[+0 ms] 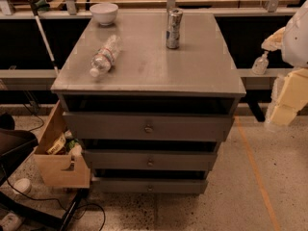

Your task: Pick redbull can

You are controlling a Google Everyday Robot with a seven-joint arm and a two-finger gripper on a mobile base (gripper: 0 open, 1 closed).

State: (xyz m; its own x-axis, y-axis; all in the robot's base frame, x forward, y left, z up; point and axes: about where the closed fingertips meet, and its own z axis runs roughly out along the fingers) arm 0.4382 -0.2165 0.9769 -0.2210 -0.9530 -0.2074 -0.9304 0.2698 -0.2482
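Note:
The redbull can (173,29) is a slim silver and blue can with a shiny top. It stands upright on the grey cabinet top (159,66), towards the back and right of the middle. My gripper (288,97) shows as pale cream parts at the right edge of the view. It hangs beside the cabinet's right side, higher than the top and well apart from the can. It holds nothing that I can see.
A clear water bottle (105,56) lies on its side on the left of the top. A white bowl (104,13) stands at the back left corner. A pump bottle (260,64) stands on the right ledge. A cardboard box (60,153) stands on the floor at left. The drawers stick out in front.

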